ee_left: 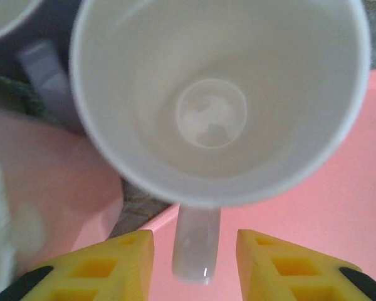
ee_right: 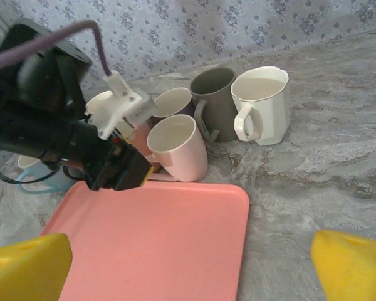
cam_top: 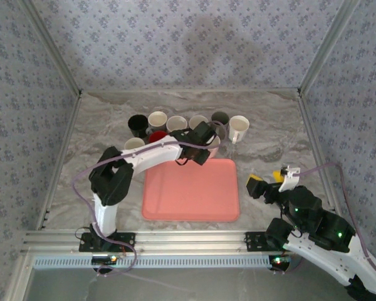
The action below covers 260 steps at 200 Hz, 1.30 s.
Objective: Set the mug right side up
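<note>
A pale pink mug (ee_right: 178, 147) stands mouth up at the back edge of the pink tray (ee_right: 156, 244). From the left wrist I look straight down into the mug (ee_left: 219, 106) and see its bare inside. Its handle (ee_left: 196, 244) lies between my left gripper's (ee_left: 194, 266) yellow fingers, with a gap on each side, so this gripper is open and holds nothing. From above, the left gripper (cam_top: 203, 143) hovers over the mug (cam_top: 215, 146). My right gripper (cam_top: 266, 183) is open and empty, high beside the tray's right edge.
A row of several upright mugs stands behind the tray, among them a black one (cam_top: 137, 124), a grey one (ee_right: 216, 94) and a white angular one (ee_right: 263, 103). Patterned walls close in the marble table (cam_top: 269, 138) on three sides.
</note>
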Each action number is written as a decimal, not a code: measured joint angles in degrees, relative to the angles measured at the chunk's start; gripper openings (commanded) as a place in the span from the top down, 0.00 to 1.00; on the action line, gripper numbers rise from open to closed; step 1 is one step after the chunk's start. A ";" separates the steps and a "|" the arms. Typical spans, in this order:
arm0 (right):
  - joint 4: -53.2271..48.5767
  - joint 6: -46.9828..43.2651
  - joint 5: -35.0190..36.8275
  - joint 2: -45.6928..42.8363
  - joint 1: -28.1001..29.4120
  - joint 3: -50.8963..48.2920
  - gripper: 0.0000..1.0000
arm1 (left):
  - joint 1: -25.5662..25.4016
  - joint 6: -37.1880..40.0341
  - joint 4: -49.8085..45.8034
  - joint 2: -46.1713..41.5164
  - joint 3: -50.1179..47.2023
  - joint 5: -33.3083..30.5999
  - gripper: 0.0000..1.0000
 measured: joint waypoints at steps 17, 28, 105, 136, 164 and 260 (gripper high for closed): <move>-0.72 0.00 0.00 0.00 0.00 0.31 0.00 | -0.07 -0.02 1.09 -5.33 -3.04 0.02 0.50; -1.09 -0.13 -0.09 0.00 0.00 0.79 0.00 | -0.17 0.07 2.71 -10.40 -5.95 0.07 0.48; 4.37 -8.94 -3.21 13.44 0.00 5.05 0.00 | 6.69 0.15 13.42 -44.76 -25.81 3.56 0.00; 11.10 -15.52 1.20 21.20 -0.44 5.49 0.00 | 18.16 -3.80 15.93 -56.00 -35.69 0.33 0.00; 19.08 -22.51 5.60 27.63 -4.85 5.03 0.00 | 31.12 -6.49 18.27 -62.79 -42.34 -5.03 0.00; 52.37 -25.18 4.35 40.52 -41.83 -15.76 0.00 | 51.91 6.60 50.07 -48.00 -68.94 -13.18 0.01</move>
